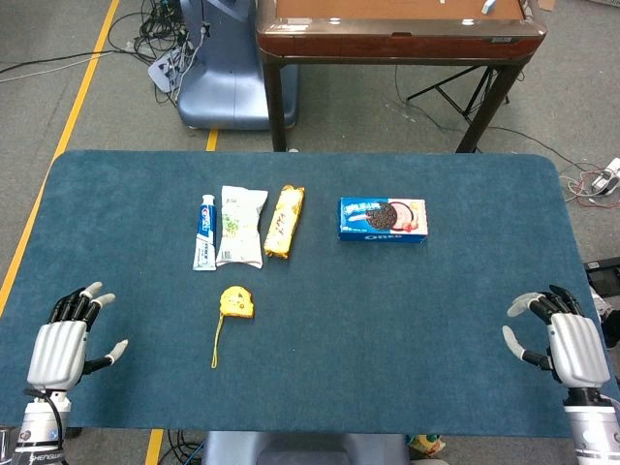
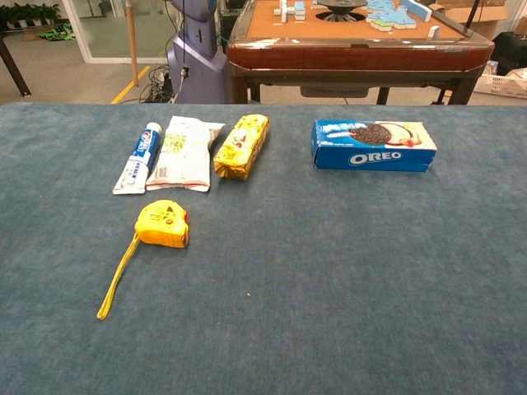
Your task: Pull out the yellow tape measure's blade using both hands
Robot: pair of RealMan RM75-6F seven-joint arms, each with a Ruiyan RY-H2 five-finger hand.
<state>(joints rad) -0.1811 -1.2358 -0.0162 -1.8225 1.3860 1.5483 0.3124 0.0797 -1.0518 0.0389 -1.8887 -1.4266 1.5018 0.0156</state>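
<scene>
Our chest view hides both hands; the head view shows our left hand (image 1: 68, 334) and right hand (image 1: 562, 334) empty, fingers apart, at the table's (image 1: 387, 368) near corners. One yellow tape measure (image 1: 235, 300) lies left of centre, its strap (image 1: 217, 339) trailing toward us.

My head camera sits up high and looks almost straight down at the blue table (image 1: 387, 320). It sees the whole tabletop, some floor past the far edge, and both my hands – my left hand (image 1: 68, 339) and my right hand (image 1: 562, 334) – at the near corners. My chest camera is lower and closer, looking across the table toward the wooden table (image 2: 354, 45) behind. Both views share the middle: the yellow tape measure (image 1: 235, 301) (image 2: 163, 224) and the Oreo box (image 1: 383, 218) (image 2: 375, 145).
</scene>
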